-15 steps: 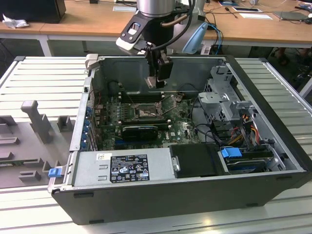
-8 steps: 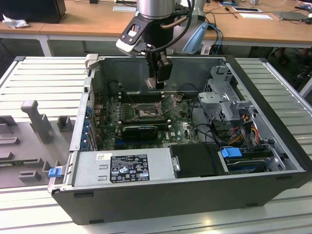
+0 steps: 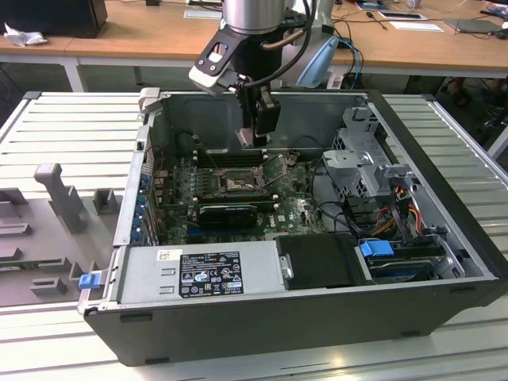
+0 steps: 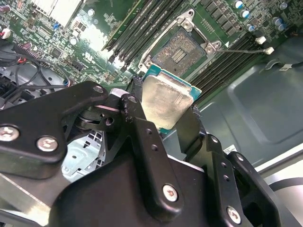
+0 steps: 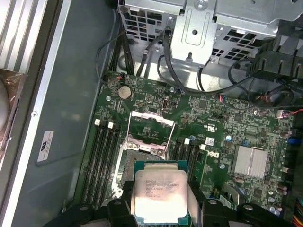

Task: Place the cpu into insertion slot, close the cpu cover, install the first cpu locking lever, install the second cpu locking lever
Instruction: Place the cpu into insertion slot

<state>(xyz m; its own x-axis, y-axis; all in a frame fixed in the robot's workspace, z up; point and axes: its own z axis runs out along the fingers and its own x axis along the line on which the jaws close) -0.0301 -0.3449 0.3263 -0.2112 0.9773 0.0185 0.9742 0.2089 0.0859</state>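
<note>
Hangs down from the top of the exterior view, silver wrist (image 3: 252,14) upright, black gripper (image 3: 255,141) pointing straight down below it. Carries a pale, tilted camera block (image 3: 213,65) on the side toward the exterior view's left. Clamps the cpu (image 4: 166,101) between two black fingers (image 4: 137,113), one on each of two opposite edges, with the chip's broad silver face turned toward both wrist views. Lets the chip's far edge jut a little past the fingertips. Shows jointed black linkage bars (image 4: 52,127) with silver screws behind the fingers in the second wrist view.
</note>
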